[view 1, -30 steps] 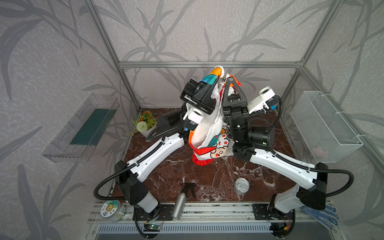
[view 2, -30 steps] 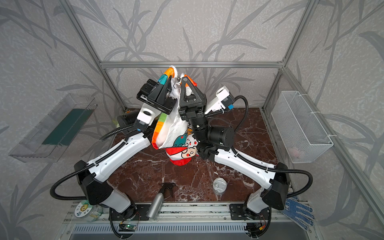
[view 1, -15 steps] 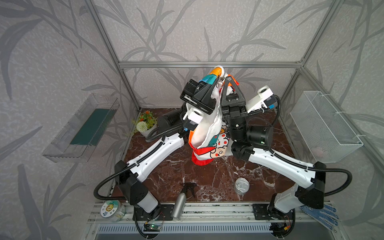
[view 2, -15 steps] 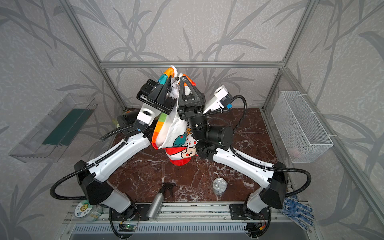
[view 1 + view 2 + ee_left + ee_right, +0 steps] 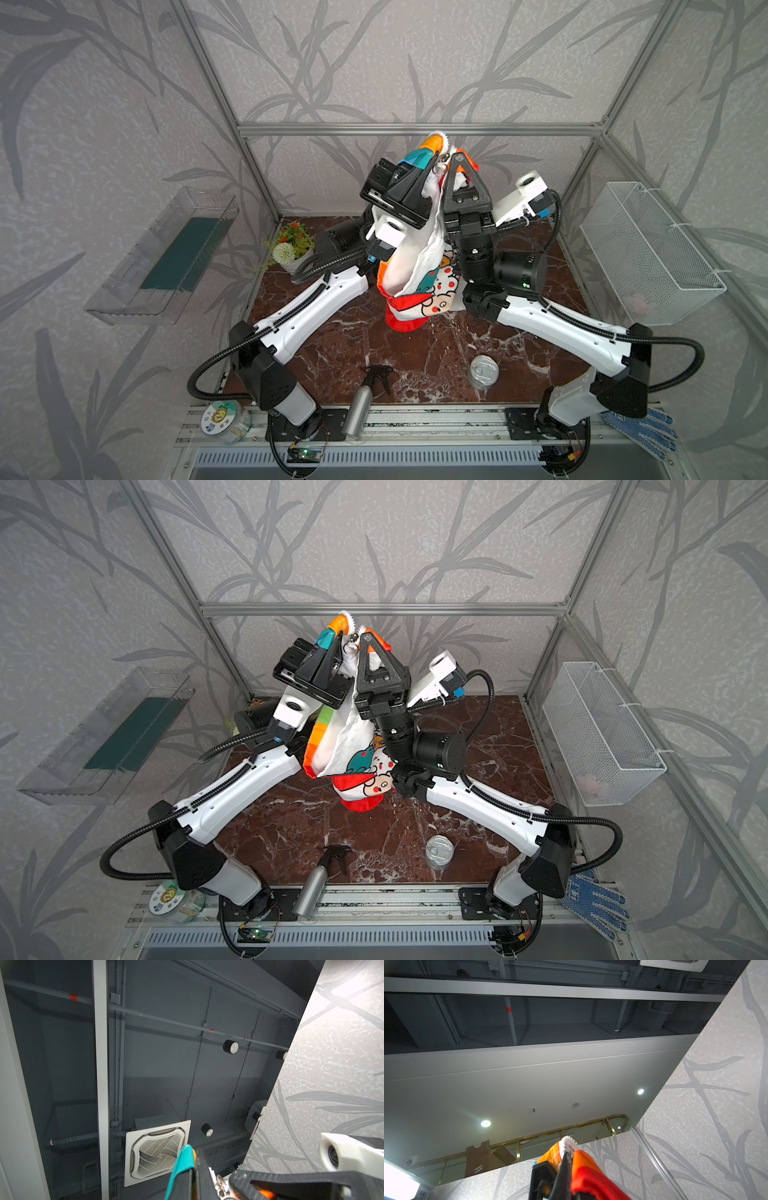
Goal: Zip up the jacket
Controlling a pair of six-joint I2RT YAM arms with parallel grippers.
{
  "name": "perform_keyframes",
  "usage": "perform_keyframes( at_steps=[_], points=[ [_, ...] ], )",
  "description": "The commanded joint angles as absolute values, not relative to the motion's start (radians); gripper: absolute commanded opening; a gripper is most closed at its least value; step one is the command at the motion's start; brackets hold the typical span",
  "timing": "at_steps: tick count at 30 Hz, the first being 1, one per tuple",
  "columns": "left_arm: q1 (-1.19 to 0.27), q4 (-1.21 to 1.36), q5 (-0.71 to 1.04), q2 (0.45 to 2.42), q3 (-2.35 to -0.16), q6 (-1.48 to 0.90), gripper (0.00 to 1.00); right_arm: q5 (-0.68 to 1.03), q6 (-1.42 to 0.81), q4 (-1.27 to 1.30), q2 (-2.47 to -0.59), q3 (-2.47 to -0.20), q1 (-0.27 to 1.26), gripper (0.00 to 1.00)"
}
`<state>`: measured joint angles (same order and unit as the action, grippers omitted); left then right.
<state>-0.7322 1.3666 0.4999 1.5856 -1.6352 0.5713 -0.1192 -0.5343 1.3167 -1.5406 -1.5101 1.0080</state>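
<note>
Lying nearest, off the front rail's right end, is a blue dotted glove (image 5: 642,430). A round tub (image 5: 222,419) with a flower-printed lid sits at the left end; its contents cannot be made out. Between them a metal spray bottle (image 5: 361,409) lies on its side across the edge of the brown marble table (image 5: 332,353). A shut tin can (image 5: 483,371) stands just behind it, to the right.

Farther in, both arms rise from the front corners and meet high above the middle of the table. The left pincer (image 5: 428,164) is clamped tight on a teal and orange edge of the jacket (image 5: 411,266). The left wrist view shows that teal cloth pressed against one black finger (image 5: 202,1169). The right pincer (image 5: 457,158) is likewise closed, nipping the orange-red edge just beside it. In the right wrist view the white zipper teeth (image 5: 568,1144) stick up past its tips. A metal zipper ring (image 5: 440,168) dangles between the two pincers. The jacket hangs from them in the air, gaping to show white lining. Its red end is low over the table; whether it touches cannot be told.

Behind the left arm a small flowerpot (image 5: 291,249) holds flowers. On the left wall a clear tray (image 5: 124,303) holds a dark green mat (image 5: 183,253). On the right wall a white wire basket (image 5: 665,257) holds something pale, too faint to name.
</note>
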Motion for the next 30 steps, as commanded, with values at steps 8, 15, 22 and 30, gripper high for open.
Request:
perform_keyframes(
  at_steps=[8,15,22,30],
  points=[
    [-0.741,1.414,0.5,1.571,-1.64,0.58,0.0,-0.099,-0.518,1.371,-1.514,-1.546,1.014,0.0],
    [-0.74,1.411,0.495,1.568,-1.635,0.584,0.0,-0.086,-0.509,1.353,-1.505,-1.549,1.012,0.0],
    [-0.739,1.401,0.495,1.56,-1.628,0.583,0.0,-0.083,-0.503,1.35,-1.5,-1.545,1.003,0.0],
    [-0.739,1.4,0.47,1.543,-1.603,0.571,0.0,-0.072,-0.5,1.324,-1.487,-1.547,0.995,0.0]
  ],
)
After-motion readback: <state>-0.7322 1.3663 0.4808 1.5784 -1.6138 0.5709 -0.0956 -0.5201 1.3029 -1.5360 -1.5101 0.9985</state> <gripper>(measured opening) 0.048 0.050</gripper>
